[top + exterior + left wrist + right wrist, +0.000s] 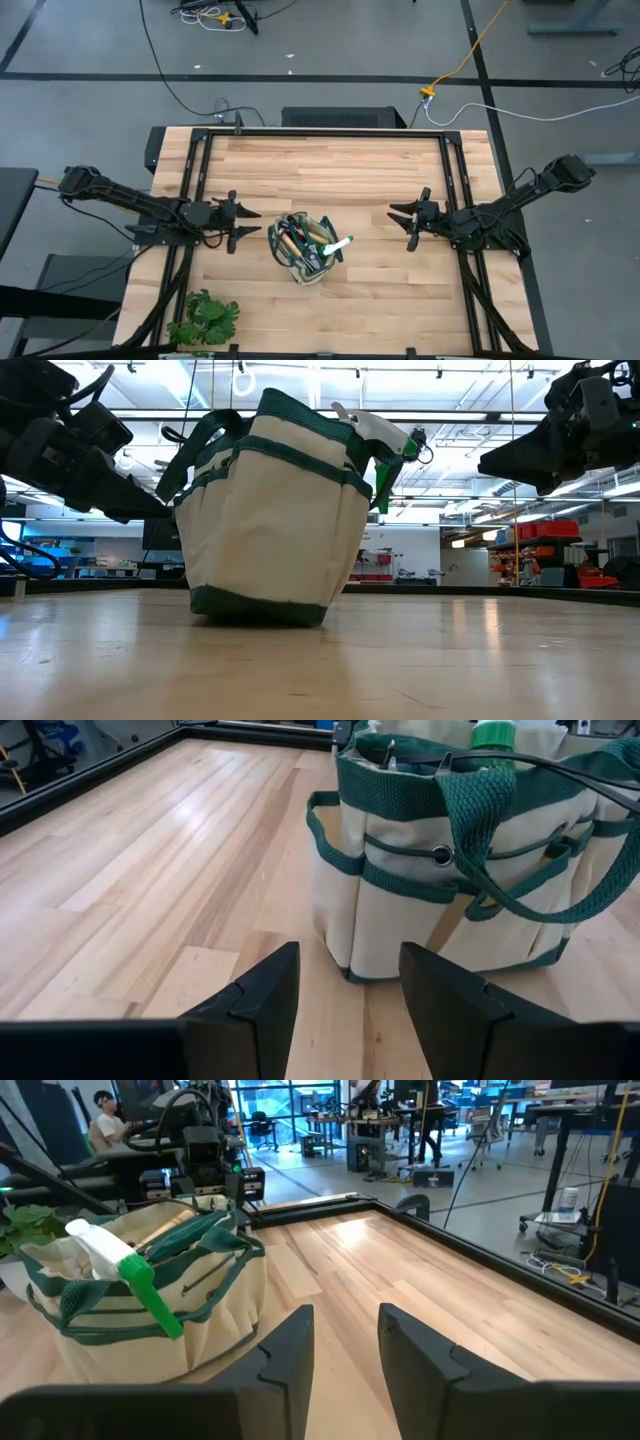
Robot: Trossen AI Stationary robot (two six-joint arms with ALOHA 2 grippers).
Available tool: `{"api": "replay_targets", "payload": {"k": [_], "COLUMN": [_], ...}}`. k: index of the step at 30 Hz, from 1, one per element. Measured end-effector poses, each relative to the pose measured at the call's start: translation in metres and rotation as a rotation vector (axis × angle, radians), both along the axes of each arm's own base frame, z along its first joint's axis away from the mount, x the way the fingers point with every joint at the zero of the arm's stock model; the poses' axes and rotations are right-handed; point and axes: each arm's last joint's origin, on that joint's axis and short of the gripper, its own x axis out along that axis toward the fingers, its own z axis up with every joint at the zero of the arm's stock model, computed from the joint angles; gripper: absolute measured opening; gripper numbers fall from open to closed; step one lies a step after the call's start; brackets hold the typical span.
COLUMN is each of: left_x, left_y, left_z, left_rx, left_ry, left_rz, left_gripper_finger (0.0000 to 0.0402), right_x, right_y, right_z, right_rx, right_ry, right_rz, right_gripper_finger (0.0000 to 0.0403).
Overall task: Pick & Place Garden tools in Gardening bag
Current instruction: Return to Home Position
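Note:
The beige gardening bag (305, 248) with dark green trim stands upright on its base near the table's middle; it also shows in the low view (275, 525). Wooden-handled tools (288, 240) and the green spray bottle (335, 245) with its white nozzle (95, 1245) stick out of its top. My left gripper (245, 222) is open and empty, left of the bag, fingers pointing at it (345, 995). My right gripper (400, 222) is open and empty, well to the bag's right (345, 1345). Gloves and shears do not show.
A leafy green plant (205, 320) lies at the table's near left corner. Black frame rails (445, 170) run along the table's left, right and far sides. Bare wood lies between the bag and my right gripper. A person (100, 1115) sits beyond the table.

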Motion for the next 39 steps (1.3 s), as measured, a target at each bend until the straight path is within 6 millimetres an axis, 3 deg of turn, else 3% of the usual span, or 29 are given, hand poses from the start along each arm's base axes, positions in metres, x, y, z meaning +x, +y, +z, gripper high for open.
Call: {"api": "replay_targets", "payload": {"k": [14,23,39], "left_x": [0.000,-0.004,-0.014], "left_y": [0.000,0.001,0.004], "left_z": [0.000,0.010,0.028], "left_rx": [0.001,-0.020,-0.067], "left_ry": [0.001,-0.095,-0.286], "left_rz": [0.000,0.003,0.003], "left_gripper_finger": [0.0181,0.0181,0.0181], "right_x": [-0.003,-0.011,-0.032], "right_y": [-0.002,-0.010,-0.047], "right_z": [-0.001,-0.006,0.027], "right_rx": [0.012,0.003,0.092], "right_ry": [-0.027,-0.025,-0.347], "right_rz": [0.000,-0.030,-0.293], "right_gripper_finger": [0.0116,0.0116,0.0116]}}
